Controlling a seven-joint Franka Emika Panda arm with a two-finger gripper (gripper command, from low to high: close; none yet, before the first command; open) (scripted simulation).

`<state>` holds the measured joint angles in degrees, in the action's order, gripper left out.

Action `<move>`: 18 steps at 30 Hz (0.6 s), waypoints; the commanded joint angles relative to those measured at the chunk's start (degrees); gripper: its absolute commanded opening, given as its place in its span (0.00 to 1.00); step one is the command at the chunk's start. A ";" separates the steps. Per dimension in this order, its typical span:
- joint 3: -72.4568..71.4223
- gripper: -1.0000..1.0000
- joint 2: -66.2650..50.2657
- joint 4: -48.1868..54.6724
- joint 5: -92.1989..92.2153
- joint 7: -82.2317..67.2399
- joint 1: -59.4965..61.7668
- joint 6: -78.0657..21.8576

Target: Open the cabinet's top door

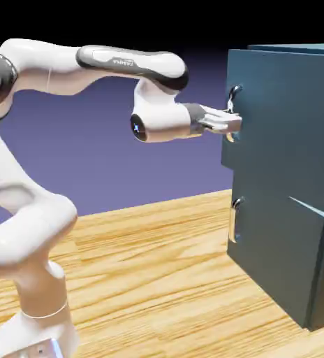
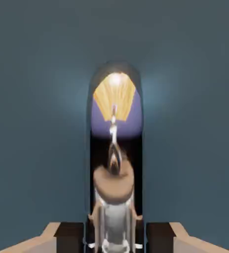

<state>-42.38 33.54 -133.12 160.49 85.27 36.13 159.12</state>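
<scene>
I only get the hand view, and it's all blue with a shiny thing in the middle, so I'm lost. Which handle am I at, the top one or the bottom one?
Observer: The top one. The exterior view shows the gripper closed on the top door's handle, high on the cabinet.
Operator: Where's the other handle?
Observer: The lower handle sits straight below it, on the lower door, with nothing touching it.
Operator: Is my arm pointing down?
Observer: No. The gripper reaches in level from the side, well above the wooden table.
</scene>
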 commanded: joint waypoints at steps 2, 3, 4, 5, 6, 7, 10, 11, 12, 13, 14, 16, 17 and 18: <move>4.10 0.00 1.27 -2.98 -4.90 3.41 -4.14 -1.97; 6.09 0.00 2.01 -4.45 -7.39 5.09 -6.04 -3.00; 8.03 0.00 2.80 -5.92 -9.88 6.76 -7.81 -4.07; 9.93 0.00 3.63 -7.36 -12.37 8.38 -9.46 -5.18; 11.79 0.00 4.51 -8.79 -14.87 9.98 -10.99 -6.34; 13.62 0.00 5.42 -10.20 -17.36 11.53 -12.40 -7.54; 18.90 0.00 8.27 -14.20 -24.83 15.92 -15.88 -11.40; 20.62 0.00 9.24 -15.45 -27.33 17.29 -16.80 -12.78; 22.32 0.00 10.20 -16.65 -29.82 18.60 -17.61 -14.21; 24.00 0.00 11.15 -17.79 -32.31 19.85 -18.29 -15.69; 25.69 0.00 12.08 -18.87 -34.80 21.06 -18.87 -17.22; 29.05 0.00 13.83 -20.83 -39.79 23.28 -19.69 -20.44; 30.73 0.00 14.65 -21.71 -42.28 24.30 -19.95 -22.13; 32.44 0.00 15.40 -22.50 -44.77 25.26 -20.11 -23.89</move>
<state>-9.94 48.94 -155.62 115.79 110.48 16.03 135.29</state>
